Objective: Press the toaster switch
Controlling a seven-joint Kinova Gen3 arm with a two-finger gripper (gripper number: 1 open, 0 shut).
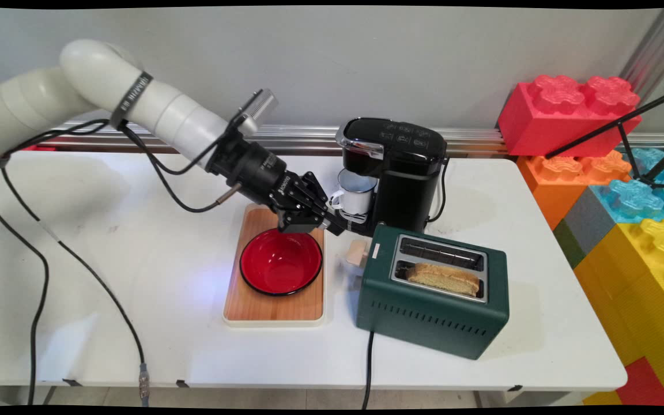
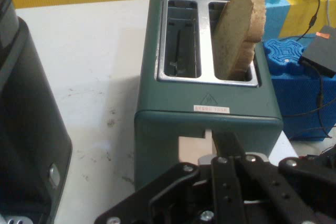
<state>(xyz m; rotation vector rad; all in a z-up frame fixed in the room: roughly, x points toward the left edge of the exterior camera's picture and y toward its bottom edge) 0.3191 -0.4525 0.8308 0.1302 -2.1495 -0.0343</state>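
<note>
One gripper: the black gripper [image 1: 348, 226] is held low at the toaster's left end, between the coffee machine and the toaster; its fingers are together, seen in the hand view reaching up to the slot in the toaster's end.
Lever: a pale wooden knob [image 1: 357, 252] is seen on the toaster's left end, just beside the gripper.
Toaster: a dark green toaster [image 1: 433, 305] with two slots is set on the white table [image 1: 136, 276], right of the board; its black cord is run off the near edge.
Bread: one slice of bread [image 1: 444, 278] is stood in the near slot, its top raised above the rim; the far slot is seen empty.
Coffee machine: a black coffee machine [image 1: 407, 173] is placed behind the toaster, with a white mug [image 1: 357, 195] under its spout.
Board: a wooden board [image 1: 274, 308] is laid left of the toaster, with a red bowl [image 1: 280, 262] on it, partly under the gripper's body.
Blocks: large coloured blocks [image 1: 626, 196] are stacked at the table's right end.
</note>
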